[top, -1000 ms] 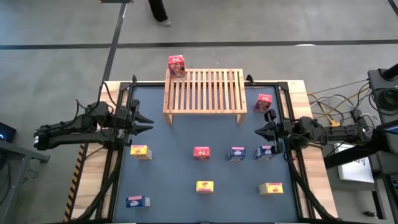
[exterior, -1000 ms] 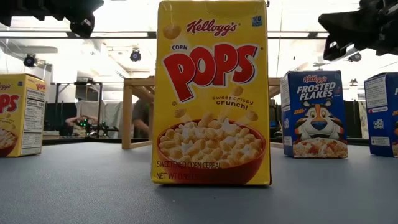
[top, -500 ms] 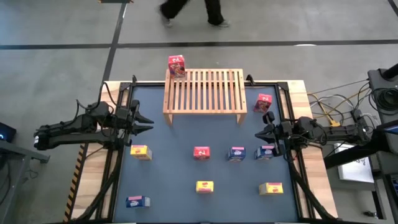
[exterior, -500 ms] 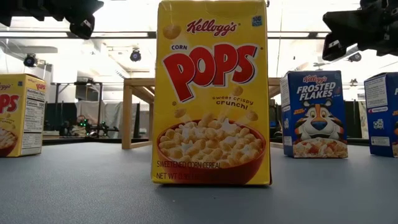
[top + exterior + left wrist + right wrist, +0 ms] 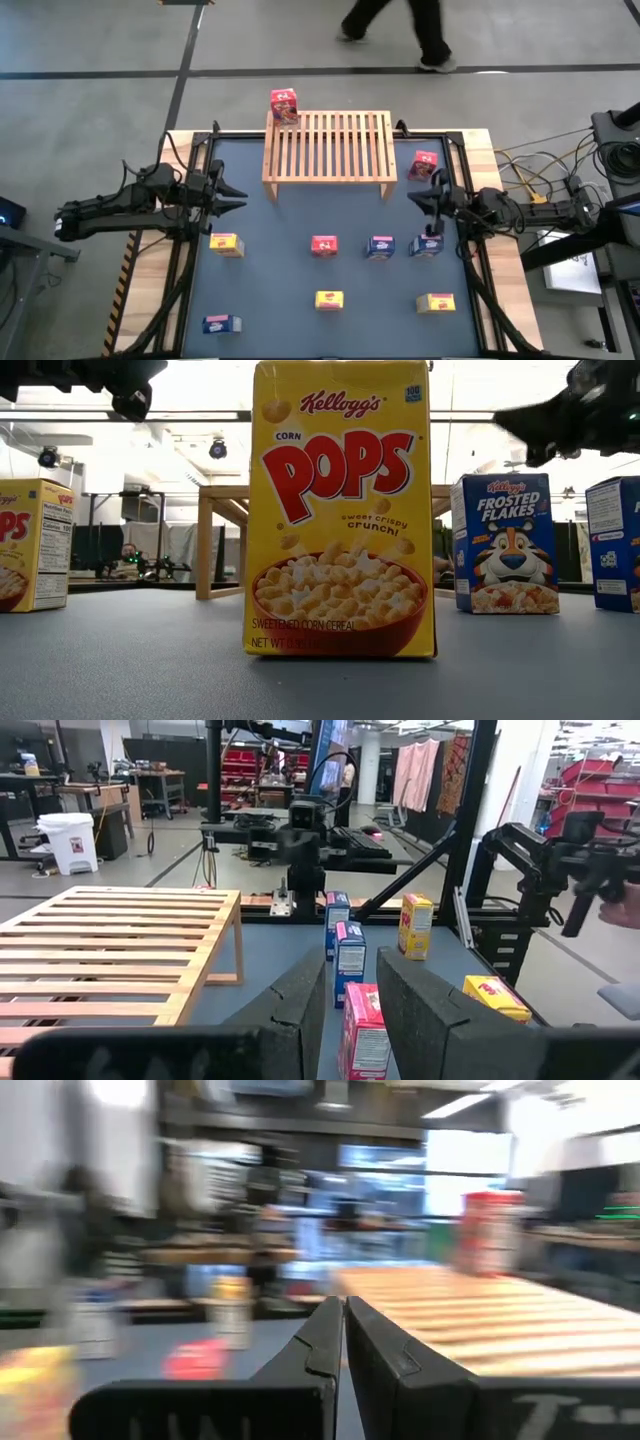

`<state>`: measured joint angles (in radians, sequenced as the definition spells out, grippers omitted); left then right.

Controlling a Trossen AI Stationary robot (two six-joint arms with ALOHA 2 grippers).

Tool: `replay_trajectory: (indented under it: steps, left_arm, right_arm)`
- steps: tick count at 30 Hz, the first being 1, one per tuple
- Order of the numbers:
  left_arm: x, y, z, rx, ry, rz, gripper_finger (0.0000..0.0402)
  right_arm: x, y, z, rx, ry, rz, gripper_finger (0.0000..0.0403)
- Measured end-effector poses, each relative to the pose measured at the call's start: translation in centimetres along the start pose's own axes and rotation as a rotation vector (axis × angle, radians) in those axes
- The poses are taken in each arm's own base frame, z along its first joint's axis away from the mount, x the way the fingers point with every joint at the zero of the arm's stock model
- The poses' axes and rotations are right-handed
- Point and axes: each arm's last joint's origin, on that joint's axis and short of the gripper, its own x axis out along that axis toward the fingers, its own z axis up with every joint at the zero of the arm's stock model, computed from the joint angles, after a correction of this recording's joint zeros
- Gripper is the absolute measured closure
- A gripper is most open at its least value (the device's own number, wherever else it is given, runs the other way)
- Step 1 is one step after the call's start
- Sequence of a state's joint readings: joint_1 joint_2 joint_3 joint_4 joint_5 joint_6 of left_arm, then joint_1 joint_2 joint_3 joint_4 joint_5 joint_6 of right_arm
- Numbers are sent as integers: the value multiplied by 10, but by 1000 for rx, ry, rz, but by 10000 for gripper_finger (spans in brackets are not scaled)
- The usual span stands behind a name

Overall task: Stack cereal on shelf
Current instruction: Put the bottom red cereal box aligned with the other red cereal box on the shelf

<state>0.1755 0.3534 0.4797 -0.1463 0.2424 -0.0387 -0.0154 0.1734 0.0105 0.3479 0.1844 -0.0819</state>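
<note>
Jaws: right (image 5: 418,197) closed, swung toward shelf (image 5: 328,146) | left (image 5: 237,195) slightly parted, unmoved

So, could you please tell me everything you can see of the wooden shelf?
The shelf is a light wooden rack, wider than deep, with a top of many parallel slats and short legs. It stands level at the far middle of the dark table. One red cereal box stands upright on its far left corner; the other slats are bare. Neither arm touches it.
</note>
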Motion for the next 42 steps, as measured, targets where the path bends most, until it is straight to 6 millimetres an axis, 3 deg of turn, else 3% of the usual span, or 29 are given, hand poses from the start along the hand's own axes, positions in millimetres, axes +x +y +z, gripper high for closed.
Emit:
replay_trajectory:
  steps: [6,30,42]
  left_arm:
    - [0,0,0,-6,1,-1,325]
    - [0,0,5,50,-48,-1,325]
    - [0,0,5,42,-47,-1,325]
  right_arm:
    - [-1,-7,-1,-23,22,-242,394]
    - [-1,-8,-1,-32,25,-261,394]
    - [-1,-8,0,250,-13,-262,394]
